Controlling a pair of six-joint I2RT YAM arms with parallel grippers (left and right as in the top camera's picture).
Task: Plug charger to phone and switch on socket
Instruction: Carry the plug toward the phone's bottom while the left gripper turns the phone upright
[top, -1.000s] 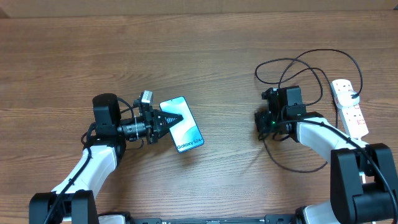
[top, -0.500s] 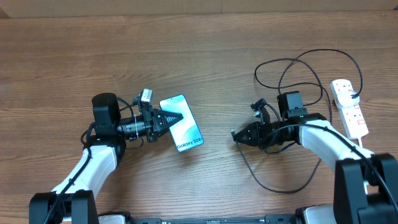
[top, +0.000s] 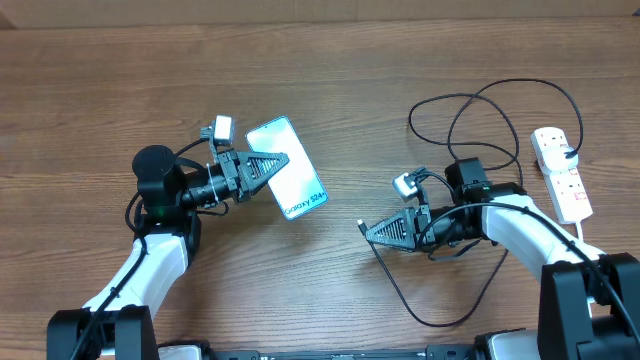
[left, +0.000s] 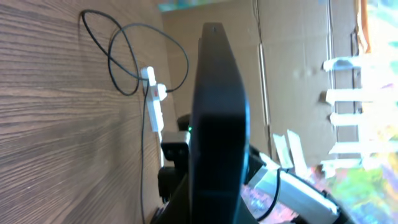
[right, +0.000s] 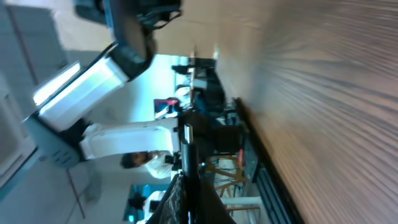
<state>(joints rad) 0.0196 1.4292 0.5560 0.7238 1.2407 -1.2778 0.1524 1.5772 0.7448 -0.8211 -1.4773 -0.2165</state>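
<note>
My left gripper (top: 280, 166) is shut on the phone (top: 296, 182), which has a lit light-blue screen. It holds the phone tilted off the table at centre left. In the left wrist view the phone (left: 217, 106) shows edge-on as a dark slab between the jaws (left: 211, 202). My right gripper (top: 372, 231) is shut on the charger cable near its small connector tip (top: 361, 224), which points left toward the phone. In the right wrist view the tip (right: 186, 134) sticks out beyond the jaws (right: 188, 186). The black cable (top: 440, 322) loops back to the white socket strip (top: 562, 176) at far right.
More cable loops (top: 480, 105) lie behind the right arm, and the plug sits in the strip's far end (top: 568, 152). The strip (left: 153, 106) and loops (left: 124, 56) also show in the left wrist view. A cardboard wall stands beyond the table.
My left gripper has raised and tilted the phone, shifting it slightly back. My right gripper has moved left and nearer the front with the connector end, dragging the cable into a wider loop.
</note>
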